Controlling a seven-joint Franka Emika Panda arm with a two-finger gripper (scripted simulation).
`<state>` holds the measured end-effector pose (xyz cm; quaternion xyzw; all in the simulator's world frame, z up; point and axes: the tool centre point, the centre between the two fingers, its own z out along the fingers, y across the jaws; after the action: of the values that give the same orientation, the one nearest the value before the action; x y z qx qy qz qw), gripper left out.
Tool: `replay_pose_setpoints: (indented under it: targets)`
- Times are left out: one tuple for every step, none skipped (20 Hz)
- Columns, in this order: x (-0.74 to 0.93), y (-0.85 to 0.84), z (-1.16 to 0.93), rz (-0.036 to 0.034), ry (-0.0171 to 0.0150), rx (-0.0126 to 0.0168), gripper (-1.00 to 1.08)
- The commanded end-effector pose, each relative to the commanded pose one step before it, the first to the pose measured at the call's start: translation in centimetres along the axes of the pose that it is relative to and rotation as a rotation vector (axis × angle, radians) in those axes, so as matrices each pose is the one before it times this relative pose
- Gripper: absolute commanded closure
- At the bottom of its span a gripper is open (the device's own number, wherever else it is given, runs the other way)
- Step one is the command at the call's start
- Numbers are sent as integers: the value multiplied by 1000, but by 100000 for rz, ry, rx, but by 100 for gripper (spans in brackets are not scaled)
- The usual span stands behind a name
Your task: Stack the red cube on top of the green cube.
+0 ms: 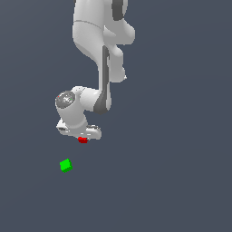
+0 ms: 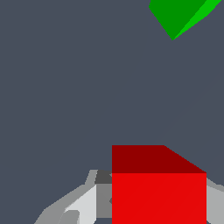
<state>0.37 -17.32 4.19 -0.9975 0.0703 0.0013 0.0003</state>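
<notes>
Dark grey floor (image 1: 172,181) lies under me. My gripper (image 1: 82,138) squeezes the tiny bright red cube (image 1: 82,140). Nearby sits the tiny bright green cube (image 1: 66,166).

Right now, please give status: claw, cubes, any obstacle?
Claw shut on red cube. Green cube sits apart, toward the exterior view's left and lower. Nothing between them.

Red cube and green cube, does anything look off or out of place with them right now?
Nothing stands out. The red cube sits at the gripper, apparently between the fingers. The green cube lies apart from it on the bare surface, turned corner-on to the camera, undamaged. The stack is not yet made.
</notes>
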Motion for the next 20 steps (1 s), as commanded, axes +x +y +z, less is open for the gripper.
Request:
replay_pose_setpoints:
  targets:
    - [33, 0, -1571, -4, 198, -14, 108]
    - [-11, -2, -754, 0, 0, 0, 108]
    - [-10, -1, -779, 0, 0, 0, 108]
    - [-8, -1, -725, 0, 0, 0, 108]
    - [-5, 0, -668, 0, 0, 0, 108]
    - [-2, 0, -610, 0, 0, 0, 108]
    - [2, 1, -551, 0, 0, 0, 108]
    - [7, 2, -491, 0, 0, 0, 108]
    - [6, -2, -473, -3, 63, -28, 108]
    - [17, 4, -368, 0, 0, 0, 108]
    - [22, 5, -303, 0, 0, 0, 108]
    - [25, 6, -235, 0, 0, 0, 108]
    - [24, 5, -163, 0, 0, 0, 108]
    - [17, 4, -93, 0, 0, 0, 108]
    - [6, 1, -30, 0, 0, 0, 108]
    - [9, -15, 153, -18, 94, -18, 108]
    - [14, 5, 6, 0, 0, 0, 108]
    - [43, 14, 19, 0, 0, 0, 108]
    - [72, 23, 31, 0, 0, 0, 108]
    - [100, 32, 43, 0, 0, 0, 108]
